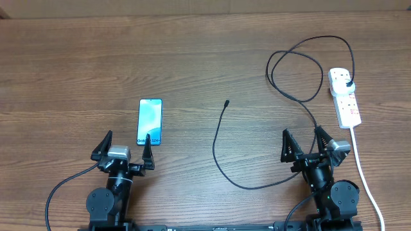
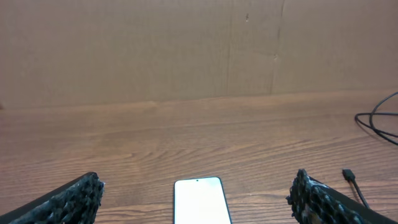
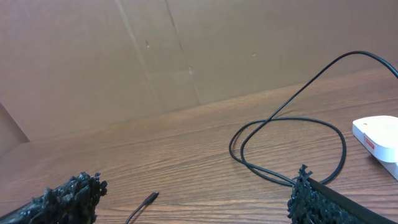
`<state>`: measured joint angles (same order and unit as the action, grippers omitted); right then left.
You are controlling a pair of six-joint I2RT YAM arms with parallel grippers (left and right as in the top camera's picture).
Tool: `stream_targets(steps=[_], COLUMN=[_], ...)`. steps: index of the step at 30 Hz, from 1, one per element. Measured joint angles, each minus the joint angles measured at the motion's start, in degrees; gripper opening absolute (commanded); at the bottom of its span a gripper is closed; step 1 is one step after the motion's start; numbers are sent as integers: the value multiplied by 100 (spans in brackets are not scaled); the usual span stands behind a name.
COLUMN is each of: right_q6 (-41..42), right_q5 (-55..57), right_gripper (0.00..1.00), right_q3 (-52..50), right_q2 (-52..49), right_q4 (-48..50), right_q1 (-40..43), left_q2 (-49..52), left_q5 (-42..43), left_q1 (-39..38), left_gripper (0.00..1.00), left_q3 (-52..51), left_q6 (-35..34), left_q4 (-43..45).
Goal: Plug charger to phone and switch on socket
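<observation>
The phone lies flat on the table at left, screen up, just ahead of my left gripper, which is open and empty; the phone's top end shows between the jaws in the left wrist view. The black charger cable runs from its small connector tip at mid-table, loops at the back right, and ends in a white charger seated in the white socket strip. My right gripper is open and empty, left of the strip. The tip and cable loop show in the right wrist view.
The strip's white cord runs down the right side past my right arm toward the front edge. A brown cardboard wall stands along the table's back edge. The strip's corner shows at the right of the right wrist view.
</observation>
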<state>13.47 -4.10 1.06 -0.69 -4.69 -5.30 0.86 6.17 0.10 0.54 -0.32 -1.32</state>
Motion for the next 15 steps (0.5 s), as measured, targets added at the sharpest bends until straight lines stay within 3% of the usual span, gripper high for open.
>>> stream_targets(steps=[15], right_q6=[0], right_q5=[2], right_gripper=[100], right_q3=[0], right_q2=[0], right_q4=[-2], right_q1=[0], left_q2=[55], left_q5=[0], left_q1=[0], left_gripper=[100], left_q3=[581], left_q6=[-468], left_q4=[-234])
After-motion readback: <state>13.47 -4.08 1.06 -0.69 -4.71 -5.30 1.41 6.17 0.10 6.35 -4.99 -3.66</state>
